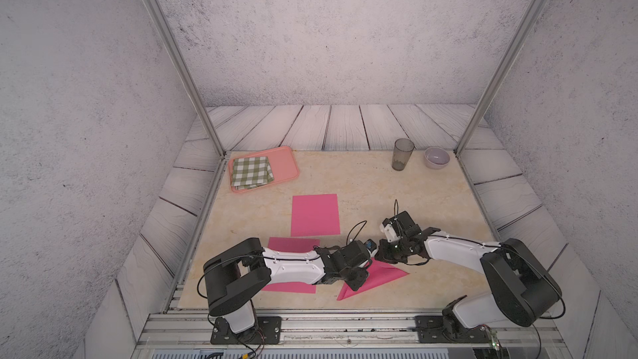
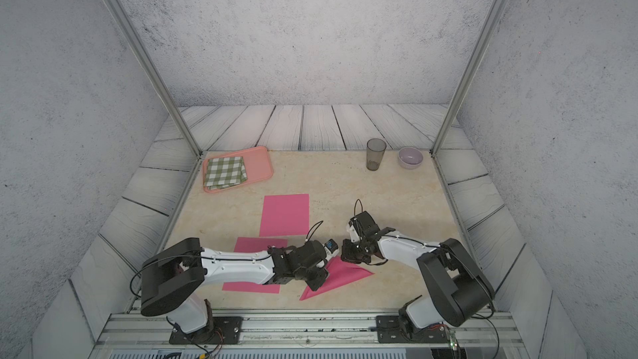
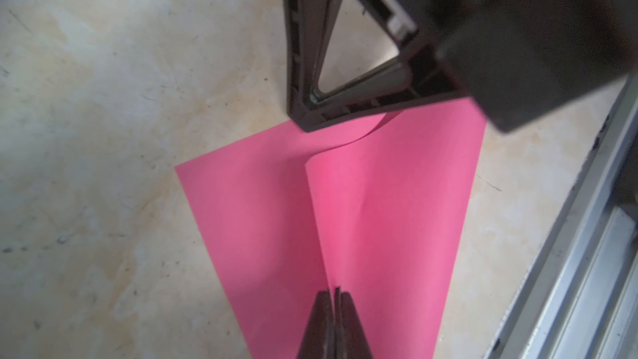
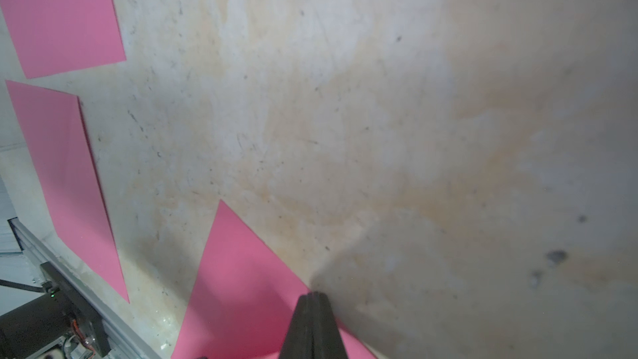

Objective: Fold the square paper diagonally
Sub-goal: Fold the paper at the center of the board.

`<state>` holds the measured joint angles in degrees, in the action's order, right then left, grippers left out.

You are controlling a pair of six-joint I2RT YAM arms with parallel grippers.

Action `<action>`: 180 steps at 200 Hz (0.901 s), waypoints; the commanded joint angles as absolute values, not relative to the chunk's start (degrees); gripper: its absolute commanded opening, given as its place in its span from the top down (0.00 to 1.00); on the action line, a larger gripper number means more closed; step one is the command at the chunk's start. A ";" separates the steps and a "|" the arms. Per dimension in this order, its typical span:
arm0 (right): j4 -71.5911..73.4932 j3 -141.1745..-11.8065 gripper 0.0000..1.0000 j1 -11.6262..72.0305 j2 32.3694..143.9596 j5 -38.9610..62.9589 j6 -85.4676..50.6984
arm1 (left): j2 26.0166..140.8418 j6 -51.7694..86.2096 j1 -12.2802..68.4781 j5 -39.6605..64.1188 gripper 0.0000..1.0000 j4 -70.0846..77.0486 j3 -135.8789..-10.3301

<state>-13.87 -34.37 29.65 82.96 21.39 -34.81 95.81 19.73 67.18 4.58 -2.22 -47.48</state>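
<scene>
Folding pink paper [image 1: 379, 276], lower centre in a top view | my left gripper [image 3: 336, 293] pinching its lifted flap | my right gripper [image 4: 312, 297] pressed together, pinning its edge | I should match corners before creasing.

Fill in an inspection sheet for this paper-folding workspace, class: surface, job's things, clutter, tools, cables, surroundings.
Surface: beige marbled tabletop, scuffed; no spills seen.
Job's things: pink paper folded over towards a triangle, top flap curled, not creased flat. Far sheet lies flat; near sheet is partly under the left arm.
Clutter: salmon tray holding a checked cloth; grey tumbler; lilac bowl.
Tools: left tool shut on the paper's flap; right tool shut, tip at the paper's edge.
Cables: black cable loops stand above both wrists.
Surroundings: grey walls, aluminium posts, front rail.
</scene>
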 commanded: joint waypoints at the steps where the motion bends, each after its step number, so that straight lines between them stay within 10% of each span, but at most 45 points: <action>1: -15.89 -33.22 0.92 29.44 80.53 18.55 -33.47 | 97.09 19.43 66.43 5.67 1.00 -3.30 -48.90; 85: -14.94 -32.19 0.92 29.44 80.51 19.44 -32.06 | 97.94 19.51 65.65 6.97 1.00 -3.16 -50.07; 180: -19.01 -32.38 0.67 29.20 66.19 17.20 -31.17 | 99.66 19.60 65.70 7.34 1.00 -3.49 -50.80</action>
